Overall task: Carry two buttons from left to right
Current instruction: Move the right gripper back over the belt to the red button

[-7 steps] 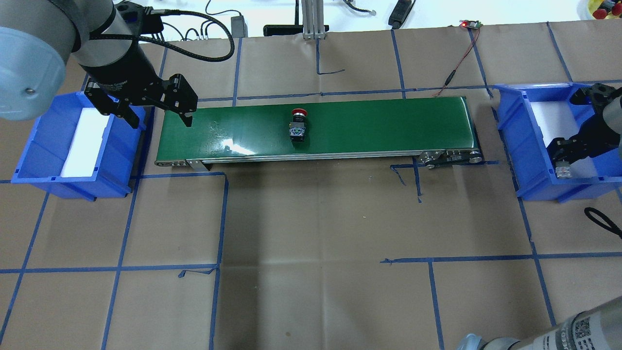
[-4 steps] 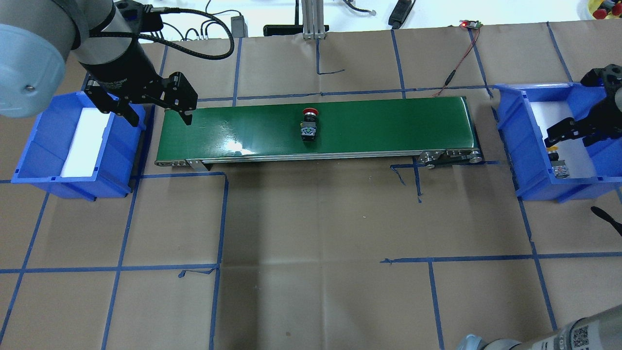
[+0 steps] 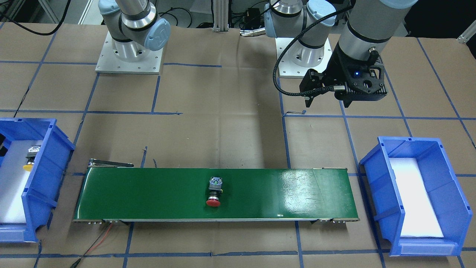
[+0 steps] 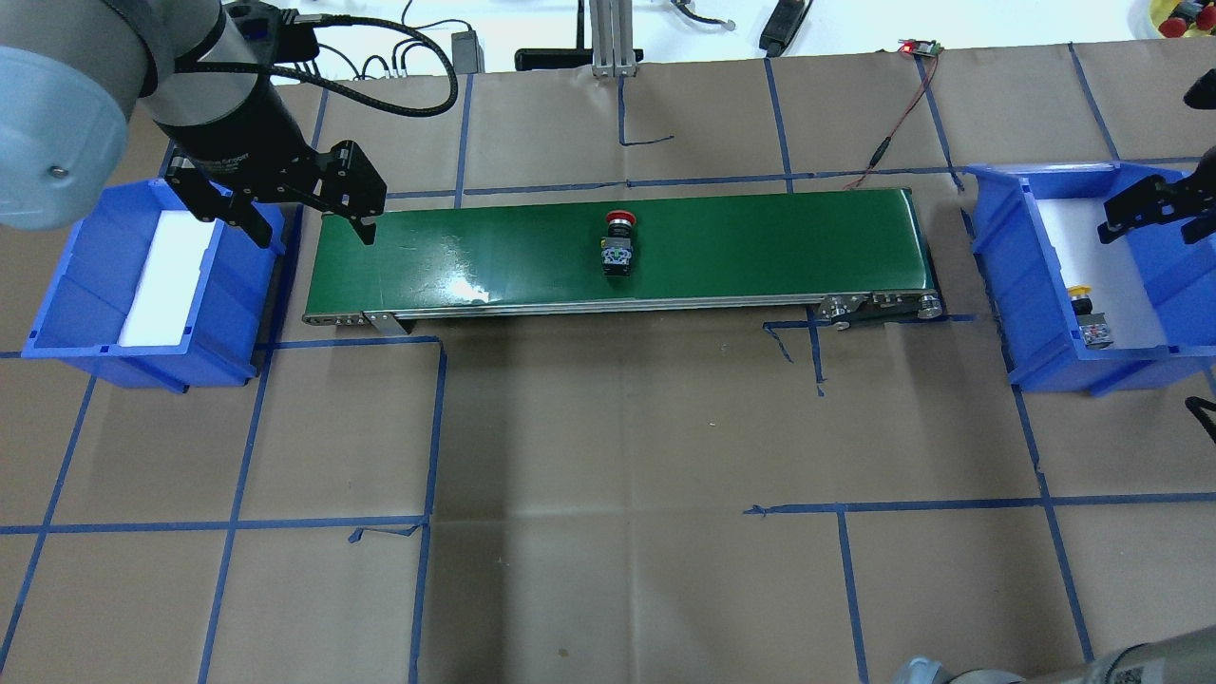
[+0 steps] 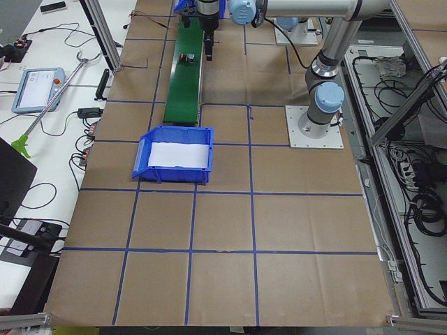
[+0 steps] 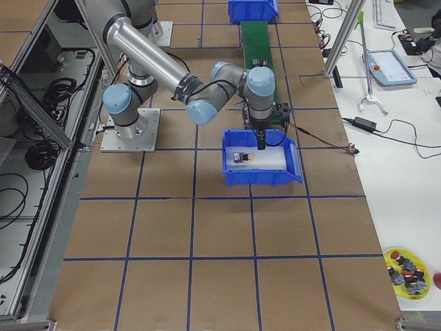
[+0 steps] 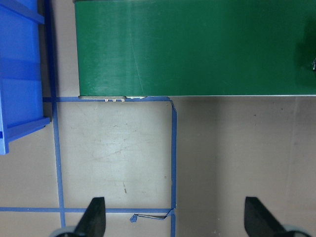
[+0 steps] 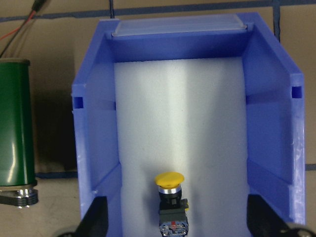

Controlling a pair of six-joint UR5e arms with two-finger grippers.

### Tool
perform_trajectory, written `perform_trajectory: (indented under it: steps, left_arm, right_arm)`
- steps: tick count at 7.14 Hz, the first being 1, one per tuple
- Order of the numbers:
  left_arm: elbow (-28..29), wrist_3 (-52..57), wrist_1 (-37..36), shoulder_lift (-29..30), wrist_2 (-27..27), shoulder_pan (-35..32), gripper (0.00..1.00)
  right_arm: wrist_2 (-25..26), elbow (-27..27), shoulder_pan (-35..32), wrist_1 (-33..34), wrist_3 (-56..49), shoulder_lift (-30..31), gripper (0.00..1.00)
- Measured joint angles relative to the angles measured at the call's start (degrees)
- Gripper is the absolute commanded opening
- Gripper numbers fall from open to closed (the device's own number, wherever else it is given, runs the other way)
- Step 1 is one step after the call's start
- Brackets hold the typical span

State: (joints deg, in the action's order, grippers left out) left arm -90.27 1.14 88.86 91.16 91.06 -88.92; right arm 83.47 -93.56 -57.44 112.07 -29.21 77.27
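The red button (image 4: 618, 245) lies on its side near the middle of the green conveyor belt (image 4: 760, 247); it also shows in the front view (image 3: 214, 190). The yellow button (image 4: 1088, 318) lies on the white foam in the right blue bin (image 4: 1007, 275), and shows in the right wrist view (image 8: 171, 202). My left gripper (image 4: 309, 226) is open and empty, above the table near the belt's left end. My right gripper (image 4: 1151, 207) is open and empty, raised over the right bin and apart from the yellow button.
The left blue bin (image 4: 85, 285) holds only white foam. Red and black wires (image 4: 898, 123) run from the belt's far right end to a small board. Blue tape lines cross the brown paper table.
The red button has moved to the right along the belt. My right gripper has lifted away from the yellow button, which stays in the right bin. The left gripper has not moved.
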Motion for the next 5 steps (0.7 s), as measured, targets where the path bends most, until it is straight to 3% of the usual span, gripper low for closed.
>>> perform_trajectory:
  steps: [2,5]
  left_arm:
    - [0.09,0.00,0.00,0.16,-0.02,-0.02,1.00]
    - [0.10,0.00,0.00,0.32,-0.03,-0.03,1.00]
  right_arm:
    - [0.12,6.12,-5.68,-6.44,9.38,-0.38,1.00]
    - [0.12,7.58,-18.67,-6.85,18.88,-1.57,1.00]
